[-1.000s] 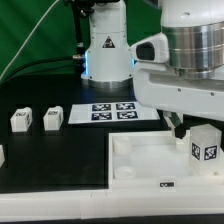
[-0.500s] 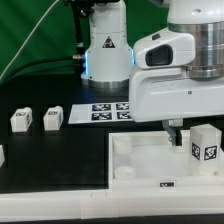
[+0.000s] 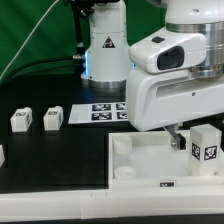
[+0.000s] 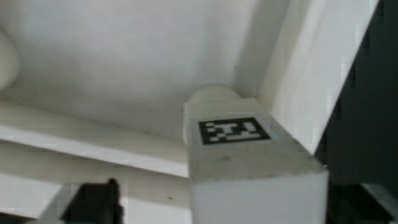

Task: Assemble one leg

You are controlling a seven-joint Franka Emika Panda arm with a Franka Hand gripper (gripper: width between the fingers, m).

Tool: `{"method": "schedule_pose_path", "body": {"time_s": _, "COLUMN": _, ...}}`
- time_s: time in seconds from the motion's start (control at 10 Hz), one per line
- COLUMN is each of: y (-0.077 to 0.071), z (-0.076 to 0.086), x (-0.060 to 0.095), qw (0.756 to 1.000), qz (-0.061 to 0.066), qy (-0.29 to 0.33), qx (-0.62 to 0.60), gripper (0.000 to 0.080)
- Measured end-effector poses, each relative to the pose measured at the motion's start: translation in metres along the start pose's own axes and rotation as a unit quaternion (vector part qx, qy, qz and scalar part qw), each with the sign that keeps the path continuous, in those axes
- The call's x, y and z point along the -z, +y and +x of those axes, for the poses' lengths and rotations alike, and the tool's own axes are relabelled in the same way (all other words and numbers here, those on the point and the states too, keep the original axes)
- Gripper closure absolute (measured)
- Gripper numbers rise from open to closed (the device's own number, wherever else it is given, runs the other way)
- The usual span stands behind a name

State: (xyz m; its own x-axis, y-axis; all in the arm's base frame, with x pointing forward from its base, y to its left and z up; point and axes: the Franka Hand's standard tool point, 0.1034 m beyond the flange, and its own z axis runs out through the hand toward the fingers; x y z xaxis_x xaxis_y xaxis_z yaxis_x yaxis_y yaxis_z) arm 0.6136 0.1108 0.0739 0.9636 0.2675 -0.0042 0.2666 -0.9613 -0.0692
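Observation:
A leg [image 3: 205,146], a small white block with a tag on its face, stands upright in the white tray [image 3: 140,162] near its corner on the exterior view's right. My gripper [image 3: 183,138] hangs low just beside it. In the wrist view the leg [image 4: 246,150] rises between my two dark fingertips [image 4: 89,200], with a visible gap on one side. The gripper [image 4: 228,205] is open astride the leg. Two more legs [image 3: 21,120] [image 3: 53,118] lie on the black table on the exterior view's left.
The marker board [image 3: 105,111] lies behind the tray near the robot base [image 3: 105,50]. Another white part [image 3: 2,155] shows at the left edge of the exterior view. The upright leg hides the tray's back right part.
The arm's hand has turned in place. The upright leg in the tray has not moved.

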Motion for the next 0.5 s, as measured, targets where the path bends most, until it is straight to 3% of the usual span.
{"method": "schedule_pose_path", "body": {"time_s": 0.1, "y": 0.0, "z": 0.0, "x": 0.0, "qw": 1.0, "qz": 0.0, "qy": 0.0, "qx": 0.0, "gripper": 0.0419}}
{"method": "schedule_pose_path", "body": {"time_s": 0.2, "y": 0.0, "z": 0.0001, "x": 0.0001, "qw": 1.0, "qz": 0.0, "qy": 0.0, "qx": 0.0, "gripper": 0.0508}}
{"method": "schedule_pose_path", "body": {"time_s": 0.5, "y": 0.0001, "z": 0.0001, "x": 0.0, "qw": 1.0, "qz": 0.0, "qy": 0.0, "qx": -0.007, "gripper": 0.0508}}
